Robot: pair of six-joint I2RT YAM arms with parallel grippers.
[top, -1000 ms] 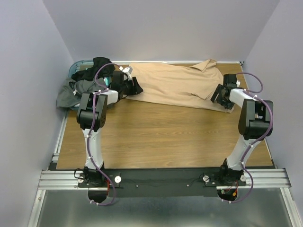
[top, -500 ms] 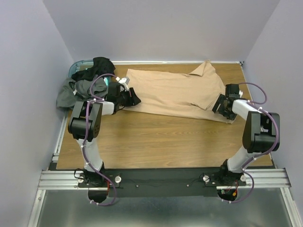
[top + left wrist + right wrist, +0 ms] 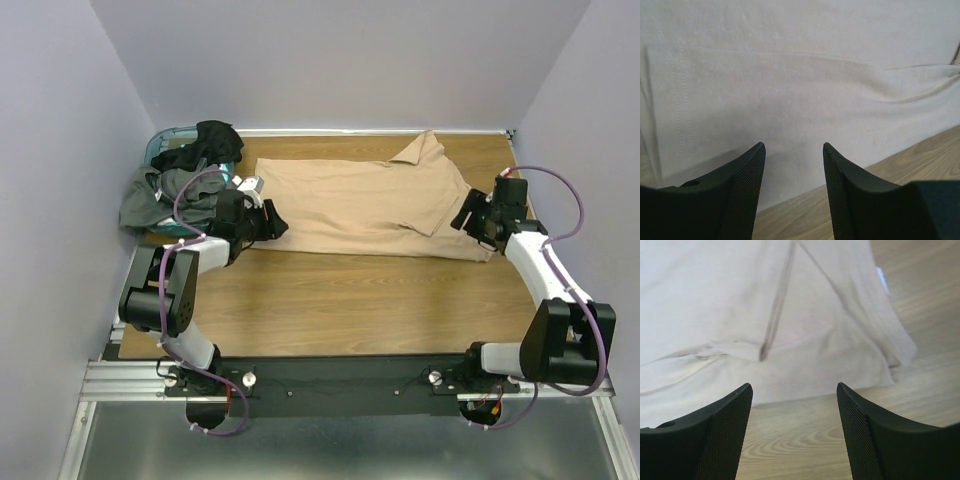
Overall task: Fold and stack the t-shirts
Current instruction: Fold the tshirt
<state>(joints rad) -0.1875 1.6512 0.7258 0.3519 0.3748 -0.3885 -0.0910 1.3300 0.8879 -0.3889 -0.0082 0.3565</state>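
I work in a robot lab, inside a small test cell, not in a home. Plain pale-violet panels point(image 3: 340, 60) close my space on three sides. My left arm point(image 3: 160, 292) and right arm point(image 3: 545, 265) are bolted to a black plate point(image 3: 340, 385) on aluminium profile rails point(image 3: 110, 380), at the edge of a wood-pattern table point(image 3: 350, 300). Purple cables point(image 3: 580, 205) run openly along the arms, and bare sheet metal point(image 3: 330, 445) lies below the rails.

We see bare table point(image 3: 350, 300) in front of the tan shirt point(image 3: 360, 205) — free passage there from side to side. At far left the basket point(image 3: 162, 138) and dark shirts point(image 3: 160, 190) crowd the corner — walls point(image 3: 330, 60) close three sides.
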